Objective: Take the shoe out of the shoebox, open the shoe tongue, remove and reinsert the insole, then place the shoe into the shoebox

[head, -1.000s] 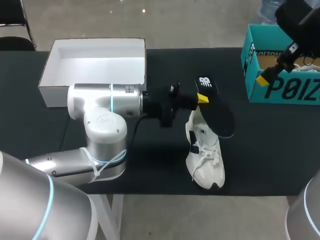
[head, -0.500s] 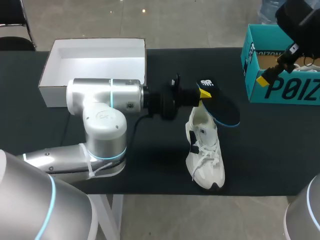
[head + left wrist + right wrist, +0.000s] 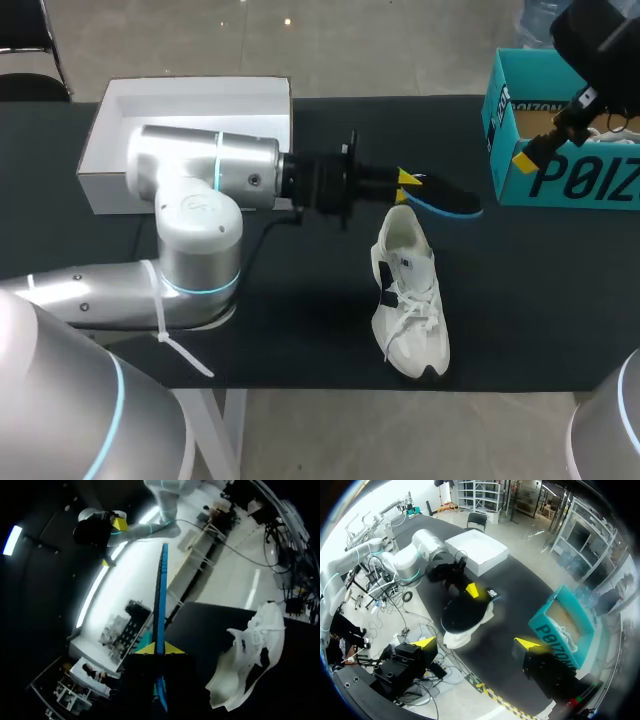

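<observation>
Over the black table [image 3: 520,300], centre frame, left gripper [image 3: 408,180] clamps insole [image 3: 447,198] above shoe [image 3: 408,300], seemingly for reinsertion; right gripper [image 3: 476,644] gapes empty.

Black matte table [image 3: 300,330] spanning the head view from side to side, front edge straight, with a white leg [image 3: 236,440] under it toward the left. Grey polished floor [image 3: 400,45] behind and in front, carrying a small bright glint [image 3: 288,20] of lamp light. Black chair [image 3: 25,50] past the far left corner. Seen from the right wrist, yellow-and-black tape [image 3: 495,697] on pale floor just off the table's long edge
</observation>
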Available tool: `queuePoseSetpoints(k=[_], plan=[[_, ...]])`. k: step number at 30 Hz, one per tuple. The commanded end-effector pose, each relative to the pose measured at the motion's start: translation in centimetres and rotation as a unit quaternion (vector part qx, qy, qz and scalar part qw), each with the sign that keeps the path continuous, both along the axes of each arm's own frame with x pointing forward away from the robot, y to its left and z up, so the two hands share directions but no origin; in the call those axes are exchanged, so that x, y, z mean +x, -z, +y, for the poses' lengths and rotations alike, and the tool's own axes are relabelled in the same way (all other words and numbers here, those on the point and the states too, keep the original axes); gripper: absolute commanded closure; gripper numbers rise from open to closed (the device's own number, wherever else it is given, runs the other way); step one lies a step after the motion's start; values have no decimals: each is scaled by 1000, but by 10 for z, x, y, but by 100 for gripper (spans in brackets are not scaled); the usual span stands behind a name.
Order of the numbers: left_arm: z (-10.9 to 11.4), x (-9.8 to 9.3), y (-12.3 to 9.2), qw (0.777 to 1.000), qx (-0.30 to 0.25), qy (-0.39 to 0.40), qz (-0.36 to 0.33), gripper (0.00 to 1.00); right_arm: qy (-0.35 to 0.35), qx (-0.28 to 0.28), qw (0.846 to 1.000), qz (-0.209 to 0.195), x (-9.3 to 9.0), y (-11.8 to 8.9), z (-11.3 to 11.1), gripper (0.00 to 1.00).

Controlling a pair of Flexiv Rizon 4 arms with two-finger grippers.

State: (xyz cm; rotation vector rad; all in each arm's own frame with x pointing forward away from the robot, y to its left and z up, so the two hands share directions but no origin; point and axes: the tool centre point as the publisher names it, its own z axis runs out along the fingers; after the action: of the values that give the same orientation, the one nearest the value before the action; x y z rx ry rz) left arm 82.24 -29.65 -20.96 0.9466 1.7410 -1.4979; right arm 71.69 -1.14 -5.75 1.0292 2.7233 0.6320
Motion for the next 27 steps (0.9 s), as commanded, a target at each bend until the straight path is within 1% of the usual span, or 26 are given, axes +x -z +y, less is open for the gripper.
queuePoseSetpoints(k=[1, 16, 17, 18, 19, 20, 21, 22, 23, 26, 27], plan=[[2, -1, 2, 999, 7, -6, -33, 100, 0, -2, 1000, 3, 3, 0, 1, 0], [2, -1, 2, 999, 7, -6, -33, 100, 0, -2, 1000, 3, 3, 0, 1, 0], [2, -1, -1, 1000, 1, 0, 6, 100, 0, -2, 1000, 3, 3, 0, 1, 0], [1, 0, -4, 998, 0, 7, 60, 100, 0, -2, 1000, 3, 3, 0, 1, 0], [0, 0, -4, 996, -2, 12, 92, 100, 0, -2, 1000, 3, 3, 0, 1, 0], [0, -1, -7, 989, -13, 25, 142, 100, 0, -2, 1000, 3, 3, 0, 1, 0], [0, -2, -8, 985, -18, 25, 172, 100, 0, -2, 1000, 3, 3, 0, 1, 0], [0, -2, -9, 972, -19, 42, 230, 100, 0, -2, 1000, 3, 3, 0, 1, 0], [1, -4, -12, 953, -32, 59, 296, 100, 0, -2, 1000, 3, 3, 0, 1, 0], [5, -6, -17, 907, -59, 91, 407, 100, 0, -2, 1000, 3, 3, 0, 1, 0], [6, -6, -19, 898, -65, 90, 425, 100, 0, -2, 1000, 3, 3, 0, 1, 0]])
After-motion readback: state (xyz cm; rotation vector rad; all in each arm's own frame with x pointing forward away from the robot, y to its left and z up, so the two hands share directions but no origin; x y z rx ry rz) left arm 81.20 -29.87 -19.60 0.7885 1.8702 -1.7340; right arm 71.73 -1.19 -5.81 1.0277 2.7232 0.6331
